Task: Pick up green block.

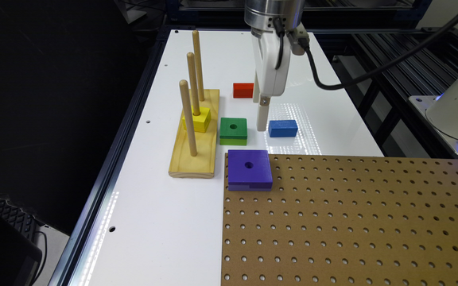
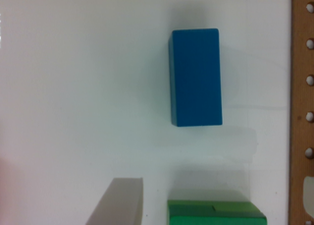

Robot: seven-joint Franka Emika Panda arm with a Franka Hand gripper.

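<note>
The white glossy table (image 1: 165, 222) carries a brown pegboard sheet (image 1: 352, 230). My white gripper (image 1: 262, 119) hangs low between the square green wooden block with a centre hole (image 1: 233, 131) and a blue rectangular block (image 1: 283, 128), near both; whether my fingers are apart I cannot tell

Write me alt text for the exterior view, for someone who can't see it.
A robot arm's white end effector hangs low over a white table, between a green block with a centre hole and a blue block. On the exterior view's left, a wooden peg stand holds a yellow block; a purple holed block sits on a brown pegboard, a red block farther back.
</note>
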